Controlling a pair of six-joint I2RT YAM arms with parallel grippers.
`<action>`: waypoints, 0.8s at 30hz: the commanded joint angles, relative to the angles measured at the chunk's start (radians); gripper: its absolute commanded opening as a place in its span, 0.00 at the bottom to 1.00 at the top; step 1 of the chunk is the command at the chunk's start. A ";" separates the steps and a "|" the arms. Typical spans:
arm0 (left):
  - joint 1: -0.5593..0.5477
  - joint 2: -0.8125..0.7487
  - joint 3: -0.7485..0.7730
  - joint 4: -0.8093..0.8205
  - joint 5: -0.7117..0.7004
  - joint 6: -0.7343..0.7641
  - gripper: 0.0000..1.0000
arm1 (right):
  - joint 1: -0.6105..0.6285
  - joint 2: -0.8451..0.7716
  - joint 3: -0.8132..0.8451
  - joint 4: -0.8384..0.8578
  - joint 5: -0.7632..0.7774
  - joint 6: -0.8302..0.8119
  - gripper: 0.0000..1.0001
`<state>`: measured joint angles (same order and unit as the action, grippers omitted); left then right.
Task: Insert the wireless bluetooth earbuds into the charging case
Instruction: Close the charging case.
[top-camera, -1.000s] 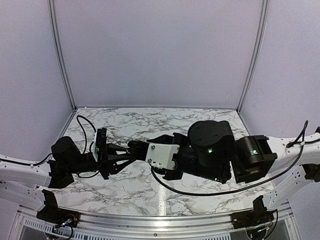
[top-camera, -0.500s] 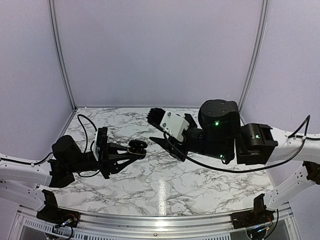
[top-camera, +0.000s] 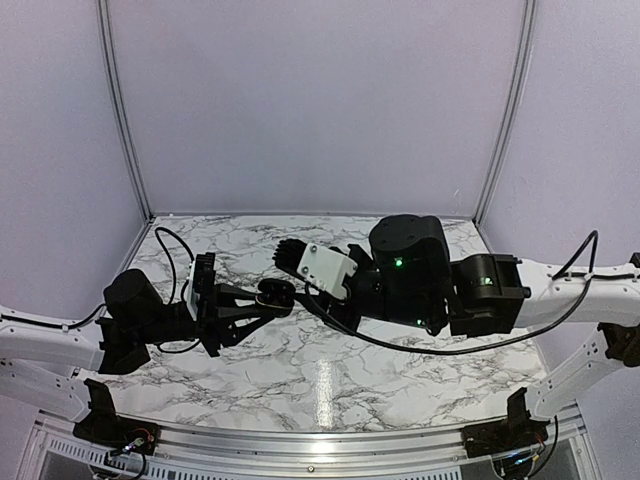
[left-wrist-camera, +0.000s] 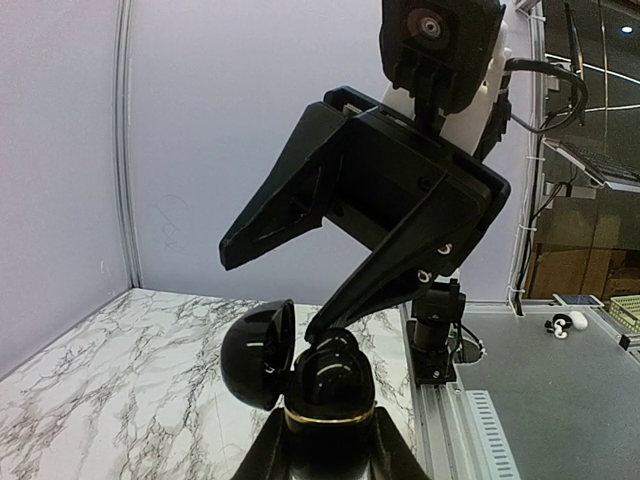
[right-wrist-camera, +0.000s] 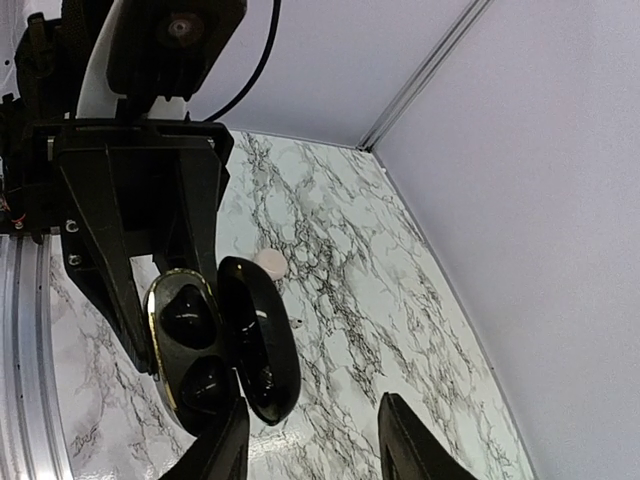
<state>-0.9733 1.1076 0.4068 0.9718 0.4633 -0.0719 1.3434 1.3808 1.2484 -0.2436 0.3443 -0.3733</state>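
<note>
The left arm reaches in from the lower left of the overhead view. The left gripper (top-camera: 262, 300) is clamped tight on the base of one black, gold-rimmed charging case (top-camera: 277, 293), held above the marble table (top-camera: 330, 385) near the frame's centre. The right arm stretches in from the right. The right gripper (right-wrist-camera: 312, 420) faces the case with its jaws partly spread and grips nothing. The case's lid (right-wrist-camera: 262, 335) hangs open. Two glossy black earbuds (right-wrist-camera: 188, 305) seem to sit in its two wells. One small pale rounded object (right-wrist-camera: 270, 262) lies on the table.
</note>
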 joint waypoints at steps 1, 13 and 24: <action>0.004 -0.004 0.018 0.036 -0.010 -0.013 0.00 | 0.003 -0.022 0.011 -0.018 -0.063 -0.002 0.43; 0.004 0.005 0.019 0.036 0.000 -0.004 0.00 | -0.052 -0.124 -0.028 0.005 -0.259 0.055 0.65; 0.004 0.010 0.038 0.036 0.024 -0.010 0.00 | -0.061 -0.046 0.013 -0.024 -0.315 0.062 0.98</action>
<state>-0.9733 1.1110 0.4103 0.9726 0.4694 -0.0792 1.2865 1.3090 1.2205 -0.2523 0.0601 -0.3210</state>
